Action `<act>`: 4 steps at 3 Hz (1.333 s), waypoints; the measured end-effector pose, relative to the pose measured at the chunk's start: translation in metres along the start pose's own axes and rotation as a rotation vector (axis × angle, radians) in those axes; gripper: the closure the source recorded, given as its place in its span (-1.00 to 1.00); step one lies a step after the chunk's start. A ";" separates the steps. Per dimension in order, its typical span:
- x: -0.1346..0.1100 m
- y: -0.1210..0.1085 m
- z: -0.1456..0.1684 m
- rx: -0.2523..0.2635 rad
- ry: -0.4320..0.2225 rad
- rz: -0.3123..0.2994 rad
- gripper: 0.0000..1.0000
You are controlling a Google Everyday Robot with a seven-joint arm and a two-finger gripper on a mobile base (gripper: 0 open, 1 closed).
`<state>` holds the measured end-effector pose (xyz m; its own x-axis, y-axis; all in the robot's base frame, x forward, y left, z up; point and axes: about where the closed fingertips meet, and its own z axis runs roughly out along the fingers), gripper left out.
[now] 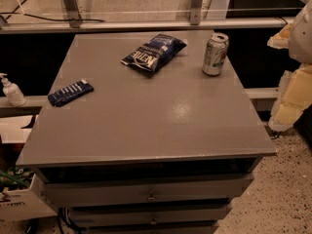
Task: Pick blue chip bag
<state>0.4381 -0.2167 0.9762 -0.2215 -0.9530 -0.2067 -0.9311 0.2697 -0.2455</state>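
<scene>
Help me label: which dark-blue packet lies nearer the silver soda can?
The puffy navy foil "Kettle" chip bag; the flat striped packet lies far left. The gripper sits at the right edge.

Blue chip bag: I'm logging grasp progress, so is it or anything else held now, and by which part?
Nothing is held. The blue chip bag lies on the table; the gripper is off past the table's right side, apart from it.

Puffy, crinkled navy-blue foil chip bag (pixel 155 51), white lettering up, lies flat and askew at the grey counter (pixel 146 121)'s far middle; tool (pixel 291 95) well apart, far right.
</scene>
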 end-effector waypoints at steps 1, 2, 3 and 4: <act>0.000 0.000 0.000 0.000 0.000 0.000 -1.00; -0.010 -0.002 0.002 0.010 -0.032 -0.007 -1.00; -0.040 -0.019 0.005 0.027 -0.141 0.025 -1.00; -0.087 -0.037 0.008 0.053 -0.251 0.034 -1.00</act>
<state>0.4945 -0.1424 0.9955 -0.1672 -0.8809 -0.4429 -0.9064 0.3140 -0.2824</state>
